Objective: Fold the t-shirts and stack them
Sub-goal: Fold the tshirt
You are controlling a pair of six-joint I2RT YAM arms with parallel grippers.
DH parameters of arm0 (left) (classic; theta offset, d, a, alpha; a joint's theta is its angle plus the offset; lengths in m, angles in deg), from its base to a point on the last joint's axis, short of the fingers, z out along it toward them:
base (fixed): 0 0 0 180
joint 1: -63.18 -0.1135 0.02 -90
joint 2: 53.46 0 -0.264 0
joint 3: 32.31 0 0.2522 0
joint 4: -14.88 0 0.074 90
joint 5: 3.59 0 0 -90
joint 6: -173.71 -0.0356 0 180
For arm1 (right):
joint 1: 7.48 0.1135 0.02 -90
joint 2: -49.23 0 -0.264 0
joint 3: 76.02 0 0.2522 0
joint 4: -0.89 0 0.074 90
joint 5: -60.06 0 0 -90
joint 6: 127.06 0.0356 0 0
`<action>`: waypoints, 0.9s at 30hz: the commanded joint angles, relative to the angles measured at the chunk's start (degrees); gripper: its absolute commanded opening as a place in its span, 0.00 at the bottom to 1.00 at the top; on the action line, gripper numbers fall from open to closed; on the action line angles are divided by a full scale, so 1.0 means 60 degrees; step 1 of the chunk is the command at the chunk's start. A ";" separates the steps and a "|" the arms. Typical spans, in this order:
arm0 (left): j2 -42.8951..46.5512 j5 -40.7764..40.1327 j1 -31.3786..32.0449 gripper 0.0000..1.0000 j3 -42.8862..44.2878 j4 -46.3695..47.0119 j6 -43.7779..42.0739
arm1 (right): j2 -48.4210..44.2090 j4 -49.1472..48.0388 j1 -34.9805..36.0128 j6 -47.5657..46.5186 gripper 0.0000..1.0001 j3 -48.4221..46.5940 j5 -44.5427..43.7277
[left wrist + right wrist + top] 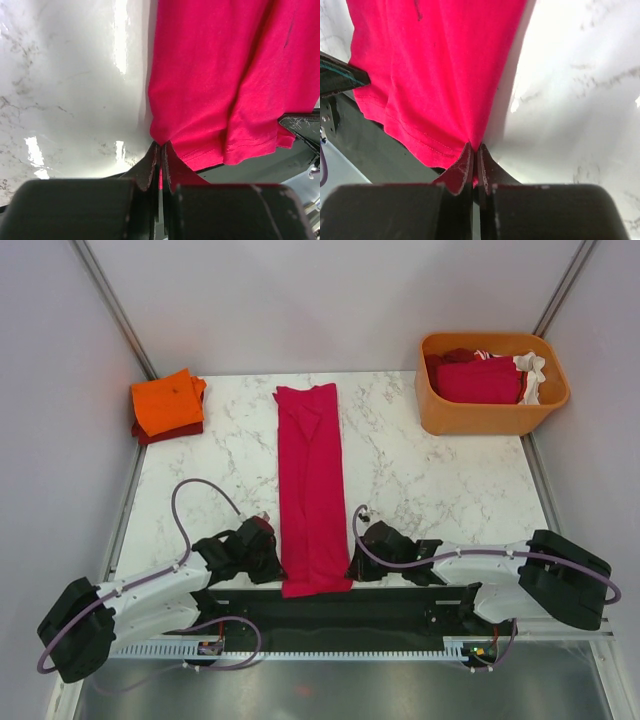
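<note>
A crimson-pink t-shirt (312, 485) lies folded into a long narrow strip down the middle of the table, its hem hanging over the near edge. My left gripper (270, 552) is shut on the hem's left corner (161, 141). My right gripper (358, 562) is shut on the hem's right corner (475, 146). A folded orange t-shirt (167, 402) lies on a dark red one (150, 434) at the back left. More shirts, dark red (478, 378) and white (530, 370), sit in the tub.
An orange plastic tub (490, 415) stands at the back right of the marble table (440, 490). The black mounting rail (330, 605) runs along the near edge under the hem.
</note>
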State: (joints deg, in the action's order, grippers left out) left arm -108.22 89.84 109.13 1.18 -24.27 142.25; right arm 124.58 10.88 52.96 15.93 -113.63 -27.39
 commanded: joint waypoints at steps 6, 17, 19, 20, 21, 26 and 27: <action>0.0499 -0.0189 0.0031 0.02 -0.0402 -0.0618 0.0336 | -0.0503 0.0541 0.0048 0.0250 0.06 0.0622 -0.0235; 0.1582 0.0367 0.0046 0.02 0.0329 -0.1215 0.0336 | -0.1232 0.1386 0.0077 0.0046 0.00 -0.0139 -0.0028; 0.1729 0.0324 0.0046 0.02 0.0927 -0.1480 0.0146 | -0.1600 0.1900 0.0077 -0.0086 0.00 -0.0651 -0.0365; 0.1686 0.0178 0.0046 0.02 0.1163 -0.1627 0.0058 | -0.1863 0.2454 0.0077 -0.0217 0.00 -0.0856 -0.0757; 0.1628 0.0090 0.0046 0.02 0.1412 -0.1947 -0.0030 | -0.1952 0.2662 0.0077 -0.0306 0.00 -0.1235 -0.1095; 0.0823 -0.0335 0.0046 0.02 0.2731 -0.2360 -0.0704 | -0.1750 0.3585 0.0033 -0.0818 0.00 -0.2467 -0.1493; 0.0691 -0.0408 0.0017 0.02 0.2936 -0.2419 -0.0792 | -0.1647 0.3718 0.0019 -0.0993 0.00 -0.2962 -0.1581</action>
State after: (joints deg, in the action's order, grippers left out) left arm -102.14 90.18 109.37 14.55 -35.53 141.13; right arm 113.70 27.55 53.16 13.41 -125.48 -33.05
